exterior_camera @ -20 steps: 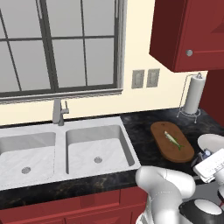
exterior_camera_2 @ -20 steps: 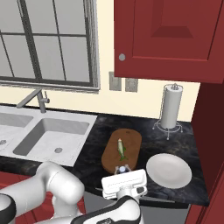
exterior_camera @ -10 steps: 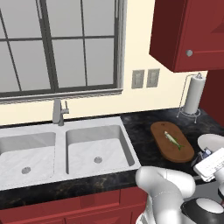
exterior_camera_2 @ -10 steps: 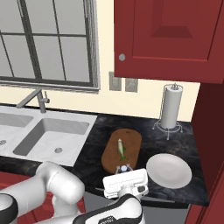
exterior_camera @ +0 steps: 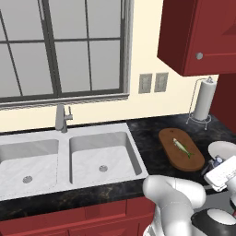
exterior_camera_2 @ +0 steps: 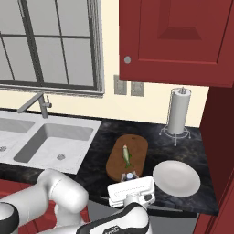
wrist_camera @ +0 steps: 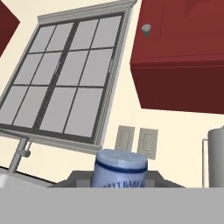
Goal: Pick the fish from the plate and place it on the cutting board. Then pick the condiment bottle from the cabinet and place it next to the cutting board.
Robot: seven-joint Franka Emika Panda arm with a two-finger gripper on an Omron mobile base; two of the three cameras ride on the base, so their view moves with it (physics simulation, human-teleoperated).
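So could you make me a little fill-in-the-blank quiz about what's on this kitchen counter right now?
1. The fish lies on the ____.
2. The white plate now holds ____.
3. The gripper is shut on the condiment ____, whose pale blue cap shows close up in the hand view.
4. The paper towel roll stands ____ on its holder near the wall.

Missing words: cutting board; nothing; bottle; upright

Your robot arm (exterior_camera_2: 64, 192) is smooth, round and shiny white, like fat tubes joined together. Its joints have dark grey, nearly black caps. Near the cutting board (exterior_camera_2: 127, 156), the hand is a flat white block.
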